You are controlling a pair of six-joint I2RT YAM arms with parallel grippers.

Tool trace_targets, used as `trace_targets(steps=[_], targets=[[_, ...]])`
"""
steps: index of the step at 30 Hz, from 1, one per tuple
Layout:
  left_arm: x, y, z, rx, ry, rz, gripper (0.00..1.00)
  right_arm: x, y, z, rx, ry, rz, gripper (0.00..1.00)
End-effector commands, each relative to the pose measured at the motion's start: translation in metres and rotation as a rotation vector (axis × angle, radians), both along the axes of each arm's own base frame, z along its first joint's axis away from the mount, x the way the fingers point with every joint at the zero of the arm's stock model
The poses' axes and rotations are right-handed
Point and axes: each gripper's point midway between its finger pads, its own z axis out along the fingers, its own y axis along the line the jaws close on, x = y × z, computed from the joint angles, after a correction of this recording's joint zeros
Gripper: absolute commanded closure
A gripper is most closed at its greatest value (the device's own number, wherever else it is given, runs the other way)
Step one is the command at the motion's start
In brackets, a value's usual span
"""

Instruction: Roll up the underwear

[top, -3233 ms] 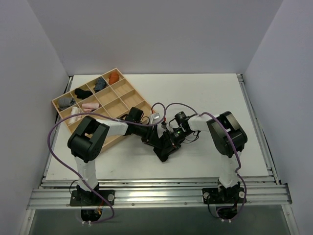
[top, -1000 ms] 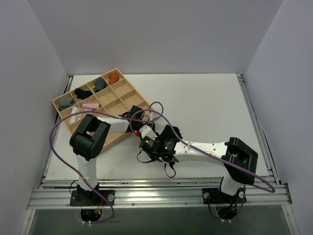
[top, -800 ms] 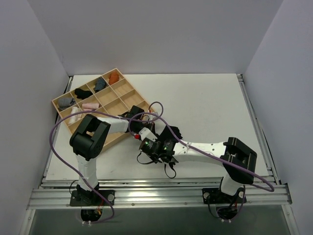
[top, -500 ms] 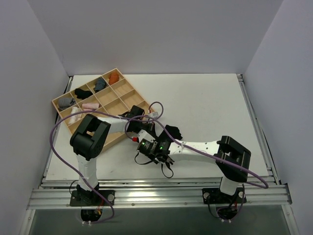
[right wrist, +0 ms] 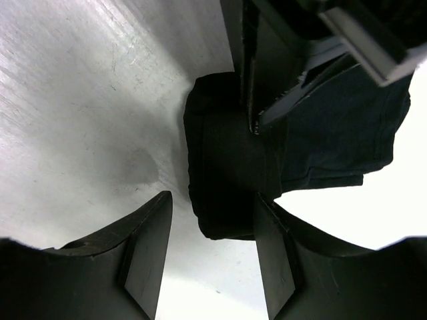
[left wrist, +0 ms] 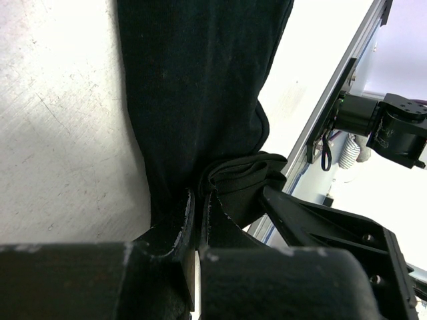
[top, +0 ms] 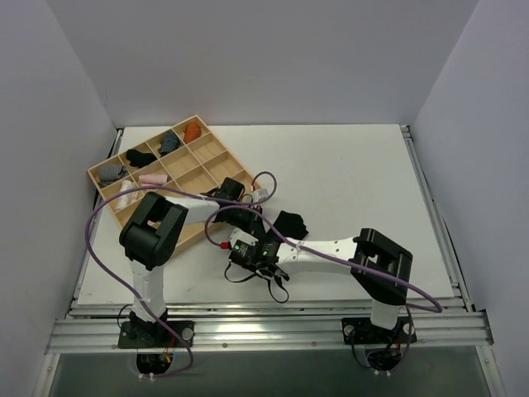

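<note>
The underwear is a black cloth lying on the white table just right of the two wrists. In the left wrist view the underwear stretches away from my left gripper, which is shut on a bunched fold of it. My left gripper reaches in from the tray side. In the right wrist view a thick rolled end of the underwear sits between the fingers of my right gripper, which stands open around it. My right gripper lies low over the table.
A wooden tray with many compartments sits at the back left, holding small rolled bundles: orange, blue-grey, black, grey and pink. Purple cables loop over both arms.
My right arm has swung left along the table's near side, its wrist now further left. More of the underwear shows to the right. The left gripper has closed on the fabric.
</note>
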Motion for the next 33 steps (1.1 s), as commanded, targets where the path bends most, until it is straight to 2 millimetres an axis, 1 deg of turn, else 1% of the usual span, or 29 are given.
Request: trace_targets(steps=[1, 6, 10, 13, 17, 19, 20, 22, 24, 26, 27, 29, 30, 32, 33], targets=[[0.004, 0.025, -0.046, 0.181, -0.027, 0.035, 0.98, -0.001, -0.009, 0.000, -0.089, -0.006, 0.036, 0.53], [0.003, 0.025, -0.048, 0.181, -0.016, 0.035, 0.98, 0.003, -0.010, -0.007, -0.121, 0.007, 0.056, 0.54], [0.002, 0.025, -0.049, 0.182, -0.012, 0.030, 0.98, 0.008, -0.009, -0.015, -0.132, 0.035, 0.077, 0.57], [0.001, 0.026, -0.052, 0.193, 0.000, 0.025, 0.98, 0.011, -0.011, -0.022, -0.147, 0.064, 0.078, 0.61], [0.000, 0.027, -0.054, 0.199, 0.008, 0.023, 0.98, 0.017, -0.020, -0.029, -0.156, 0.103, 0.065, 0.63], [0.001, 0.027, -0.054, 0.201, 0.012, 0.022, 0.98, 0.021, -0.022, -0.026, -0.172, 0.097, 0.071, 0.62], [-0.001, 0.027, -0.057, 0.207, 0.019, 0.017, 0.98, 0.025, -0.019, -0.022, -0.166, 0.082, 0.072, 0.60], [0.000, 0.027, -0.058, 0.210, 0.021, 0.017, 0.98, 0.031, -0.018, -0.016, -0.156, 0.072, 0.073, 0.58], [0.002, 0.025, -0.058, 0.208, 0.020, 0.018, 0.98, 0.035, -0.019, -0.016, -0.144, 0.085, 0.066, 0.58], [0.003, 0.023, -0.057, 0.204, 0.019, 0.018, 0.98, 0.033, -0.020, -0.020, -0.138, 0.109, 0.078, 0.59], [0.005, 0.023, -0.057, 0.205, 0.016, 0.021, 0.98, 0.032, -0.022, -0.024, -0.143, 0.124, 0.078, 0.61], [0.007, 0.022, -0.055, 0.201, 0.013, 0.020, 0.98, 0.029, -0.025, -0.030, -0.136, 0.153, 0.078, 0.68], [0.009, 0.020, -0.052, 0.193, 0.006, 0.021, 0.98, 0.025, -0.024, -0.032, -0.114, 0.184, 0.081, 0.79], [0.011, 0.021, -0.048, 0.203, 0.006, 0.026, 0.98, 0.020, -0.022, -0.036, -0.084, 0.222, 0.080, 0.89], [0.014, 0.021, -0.046, 0.210, 0.005, 0.034, 0.98, 0.012, -0.020, -0.038, -0.059, 0.264, 0.086, 0.92]])
